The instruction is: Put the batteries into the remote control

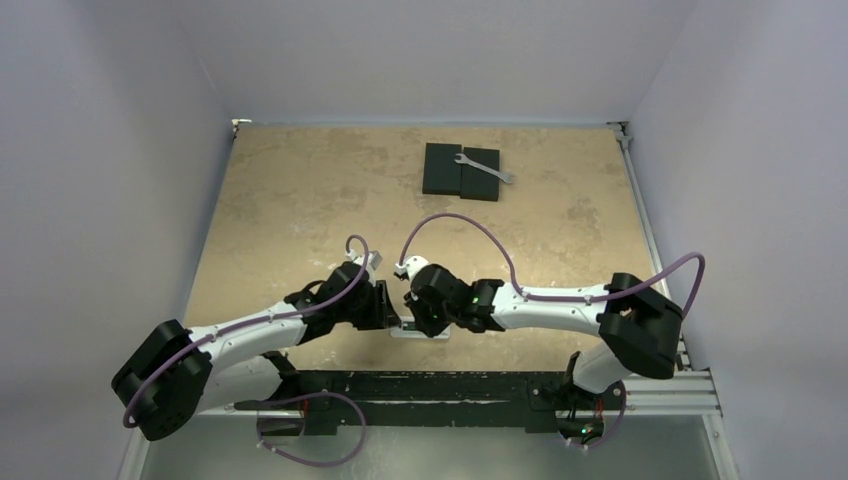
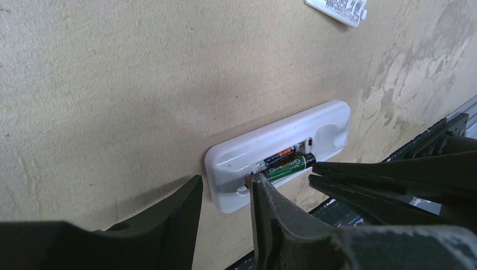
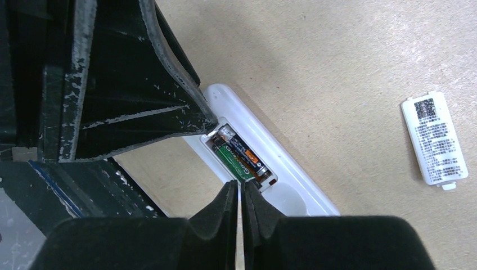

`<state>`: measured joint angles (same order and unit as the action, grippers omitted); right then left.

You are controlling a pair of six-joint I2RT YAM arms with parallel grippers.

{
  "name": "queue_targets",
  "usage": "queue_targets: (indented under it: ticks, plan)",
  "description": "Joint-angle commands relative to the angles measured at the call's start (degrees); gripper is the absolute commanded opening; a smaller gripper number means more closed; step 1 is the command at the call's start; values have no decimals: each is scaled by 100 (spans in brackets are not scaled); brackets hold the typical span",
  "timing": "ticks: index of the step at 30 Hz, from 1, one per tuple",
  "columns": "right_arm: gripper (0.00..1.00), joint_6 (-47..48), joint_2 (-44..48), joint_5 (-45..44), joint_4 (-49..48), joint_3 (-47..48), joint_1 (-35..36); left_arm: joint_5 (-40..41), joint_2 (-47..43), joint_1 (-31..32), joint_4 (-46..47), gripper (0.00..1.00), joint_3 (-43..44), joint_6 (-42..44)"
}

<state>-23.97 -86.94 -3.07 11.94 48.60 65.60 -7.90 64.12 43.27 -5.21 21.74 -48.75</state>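
The white remote control (image 2: 281, 138) lies back up near the table's front edge (image 1: 420, 333), its recess uncovered. Two batteries lie side by side in it, a green one (image 2: 287, 167) in front and a black-and-orange one (image 2: 279, 153) behind. My left gripper (image 2: 225, 183) is part open over the remote's end, one finger outside the end wall and the other tip in the recess at the batteries' silver ends. My right gripper (image 3: 241, 185) is shut with nothing between its pads. Its tips rest at the green battery's (image 3: 233, 160) other end.
The white battery cover (image 3: 434, 140) lies loose on the table beyond the remote. Two flat black blocks (image 1: 445, 170) with a silver wrench (image 1: 487, 168) across them sit at the far middle. The black front rail (image 1: 400, 385) runs just in front of the remote.
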Motion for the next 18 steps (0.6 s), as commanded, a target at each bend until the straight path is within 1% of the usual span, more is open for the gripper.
queue_targets:
  ticks: [1, 10, 18]
  plan:
    - [16, -175, 280, -139, -85, -26, 31, -71, -107, 37, 179, 36, -24, -35]
    - [24, -290, 555, -482, 115, -18, 31, -95, -174, 38, 212, 36, -65, -35]
    - [26, -424, 451, -484, -14, -141, 31, -143, -194, 69, 266, 36, -72, 31]
